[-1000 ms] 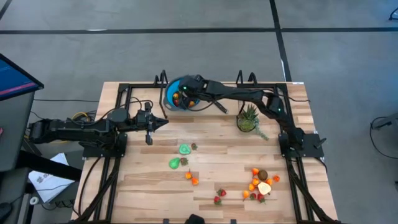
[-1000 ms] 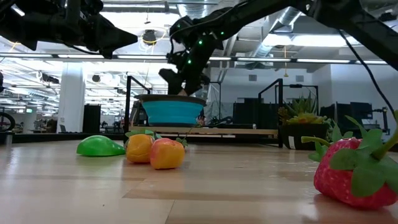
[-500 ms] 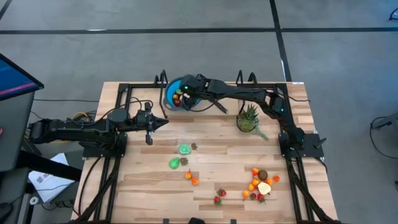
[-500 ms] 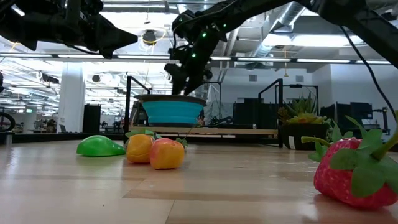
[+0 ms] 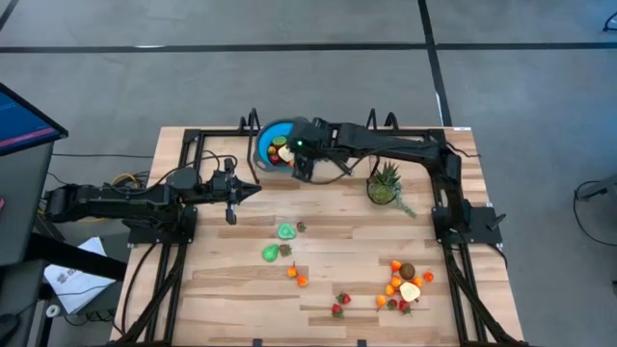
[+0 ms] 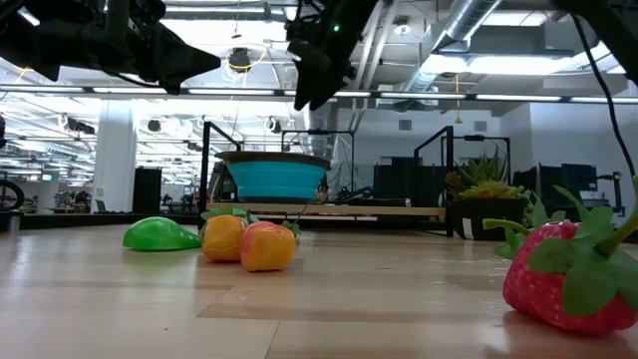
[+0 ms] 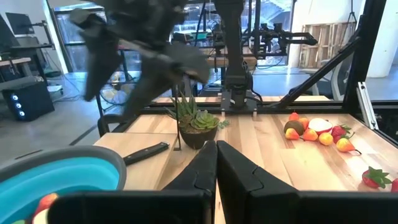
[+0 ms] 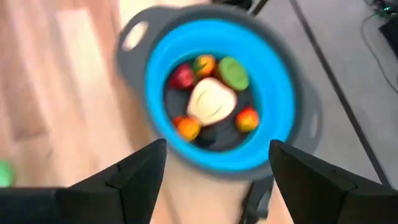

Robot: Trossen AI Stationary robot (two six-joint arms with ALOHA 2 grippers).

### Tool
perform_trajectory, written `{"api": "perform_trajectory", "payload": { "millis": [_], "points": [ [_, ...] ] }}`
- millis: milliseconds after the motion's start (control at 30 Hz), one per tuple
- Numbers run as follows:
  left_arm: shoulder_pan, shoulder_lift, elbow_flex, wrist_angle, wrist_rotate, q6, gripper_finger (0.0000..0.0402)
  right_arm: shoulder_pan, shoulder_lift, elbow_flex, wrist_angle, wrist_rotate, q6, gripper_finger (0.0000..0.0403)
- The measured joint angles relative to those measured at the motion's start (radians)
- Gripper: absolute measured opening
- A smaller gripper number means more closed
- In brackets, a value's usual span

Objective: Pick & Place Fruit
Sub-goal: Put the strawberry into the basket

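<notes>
From above, the blue bowl (image 5: 275,145) sits at the far edge of the tabletop (image 5: 328,260), with several small fruits showing inside it. The right hand (image 5: 301,166) hangs over the bowl's near rim, its fingers spread wide and holding nothing. The left hand (image 5: 253,190) waits on the near side of the bowl and to its left, pinched fully shut with nothing in it. The potted plant (image 5: 385,183) stands to the right of the bowl. Well nearer than the bowl lie the green pear (image 5: 271,253) and green lime (image 5: 286,231), two orange pieces (image 5: 297,277), two strawberries (image 5: 339,304), and a cluster of fruit with a peach half (image 5: 410,291) and a kiwi (image 5: 408,271), farthest from the bowl. At table height, the bowl (image 6: 277,176) stands behind the pear (image 6: 159,234) and the two orange pieces (image 6: 249,242), with the right hand (image 6: 317,62) high above the bowl and a strawberry (image 6: 570,274) close to the camera. The left wrist camera shows the closed left fingers (image 7: 205,171), the bowl's rim (image 7: 59,174), the plant (image 7: 194,121) beyond it, and the fruit cluster (image 7: 314,130) farther off. The right wrist camera looks down between its open fingers (image 8: 134,171) into the bowl (image 8: 273,130), where a pale peach half (image 8: 212,102) lies amid red, orange and green pieces.
</notes>
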Motion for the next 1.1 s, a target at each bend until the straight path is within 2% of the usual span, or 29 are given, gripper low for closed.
{"api": "perform_trajectory", "payload": {
  "millis": [67,167,267,433,500,733,900,1100],
  "points": [
    [0.000,0.000,0.000,-0.001,0.000,0.000,0.0002,0.019,-0.003,0.000,-0.042,0.000,0.000,0.0264],
    [0.000,0.000,0.000,-0.001,0.000,-0.001,0.0002,0.044,-0.003,-0.002,-0.090,0.000,0.000,0.0224],
    [0.000,0.000,0.000,-0.001,0.000,-0.001,0.0002,0.058,-0.003,-0.002,-0.115,-0.008,0.000,0.0163],
    [0.000,0.000,0.000,-0.001,0.000,0.000,0.0002,0.069,-0.003,-0.002,-0.178,-0.084,0.000,0.0047],
    [0.000,0.000,0.000,-0.002,0.000,0.000,0.0002,0.077,-0.003,-0.002,-0.212,-0.096,0.000,0.0014],
    [0.000,0.000,0.000,-0.003,0.000,-0.001,0.0002,0.131,-0.006,-0.082,-0.195,-0.099,0.011,0.0027],
    [0.000,0.000,0.000,-0.004,0.000,-0.001,0.0002,0.157,-0.022,-0.170,-0.140,-0.101,0.011,0.0008],
    [0.000,0.000,0.000,-0.005,0.000,0.000,0.0002,0.156,-0.097,-0.298,0.017,-0.101,0.057,0.0007]
  ]
}}
